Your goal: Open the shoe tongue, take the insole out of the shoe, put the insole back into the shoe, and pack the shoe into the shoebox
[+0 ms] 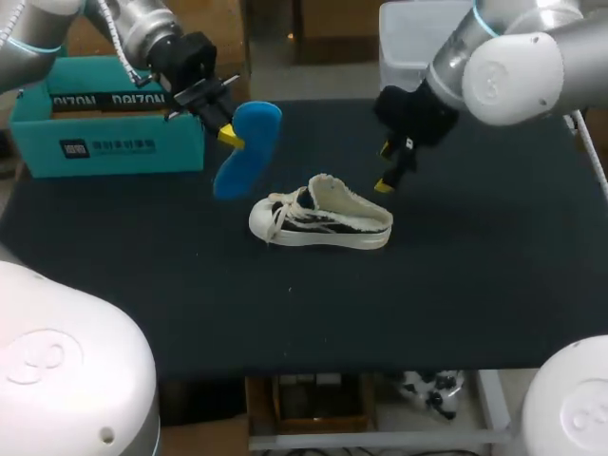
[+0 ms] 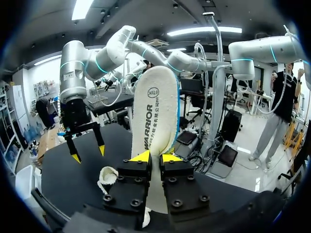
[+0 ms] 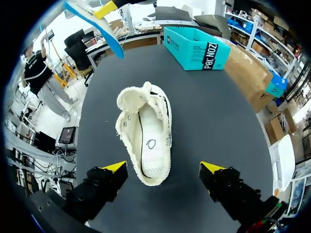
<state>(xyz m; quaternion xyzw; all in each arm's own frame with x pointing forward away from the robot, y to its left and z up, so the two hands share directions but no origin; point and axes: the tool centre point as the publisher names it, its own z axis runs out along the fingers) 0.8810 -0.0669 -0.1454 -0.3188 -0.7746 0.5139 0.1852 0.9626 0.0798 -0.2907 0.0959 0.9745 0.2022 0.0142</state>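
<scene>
Both yellow-tipped fingers of the left gripper [image 2: 155, 158] pinch the blue-backed white foam insole [image 2: 154, 111], holding it aloft between the teal cardboard shoebox [image 1: 104, 142] and the white canvas shoe [image 1: 323, 214]. The right gripper [image 1: 385, 168] hangs wide open and empty above the shoe's heel on the black table [image 1: 475, 285].

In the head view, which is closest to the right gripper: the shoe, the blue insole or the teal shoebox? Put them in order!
1. The shoe: lying on the table, just beside the right gripper.
2. The insole: further left, held up by the left gripper.
3. The shoebox: farthest, at the far left corner.
</scene>
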